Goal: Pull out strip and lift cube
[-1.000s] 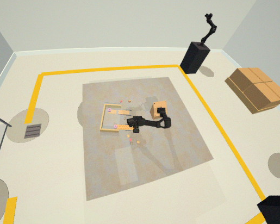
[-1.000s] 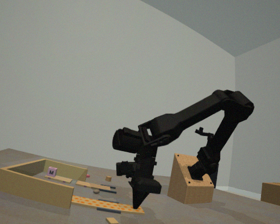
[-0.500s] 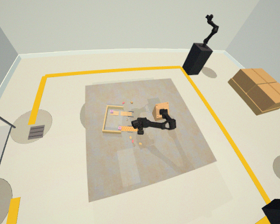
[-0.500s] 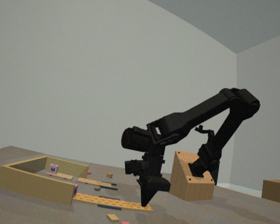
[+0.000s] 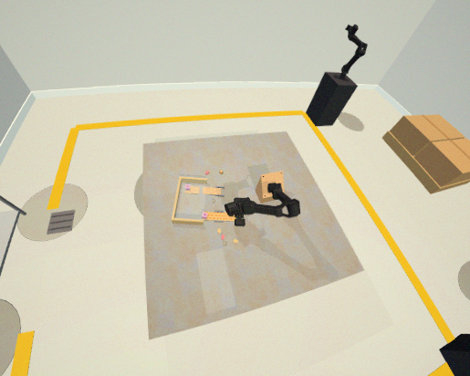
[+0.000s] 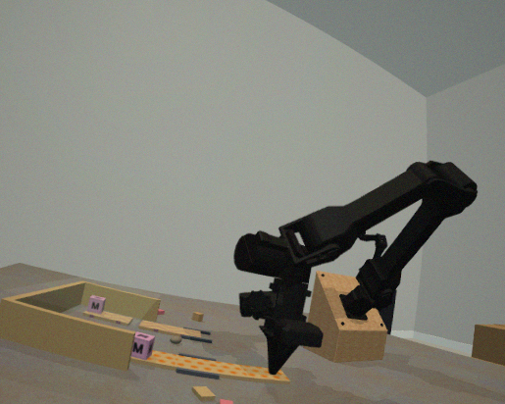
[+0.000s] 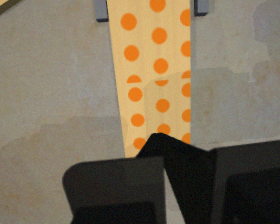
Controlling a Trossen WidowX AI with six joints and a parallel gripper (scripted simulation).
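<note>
The orange-dotted strip (image 5: 218,216) (image 6: 203,365) (image 7: 160,50) lies between two dark rails (image 6: 197,374) (image 7: 201,7) and looks in one piece. A pink cube marked M (image 5: 204,215) (image 6: 142,346) rides on its far end, at the open side of the wooden frame (image 5: 175,200) (image 6: 63,337). My gripper (image 6: 274,371) (image 7: 156,138) is shut and empty; its fingertips are down on top of the strip near its robot-side end. The plain strip (image 5: 212,191) (image 6: 171,328) has a gap across it; its separate far piece (image 6: 108,317) carries another pink M cube (image 5: 187,187) (image 6: 96,305).
A grey pebble (image 5: 214,201) (image 6: 176,338) lies between the strips. A tan block (image 6: 203,392) and a red piece (image 5: 223,236) lie beside the dotted strip. A small wooden block (image 5: 221,172) (image 6: 197,316) lies beyond the plain strip. The arm stands on a wooden base (image 6: 360,345).
</note>
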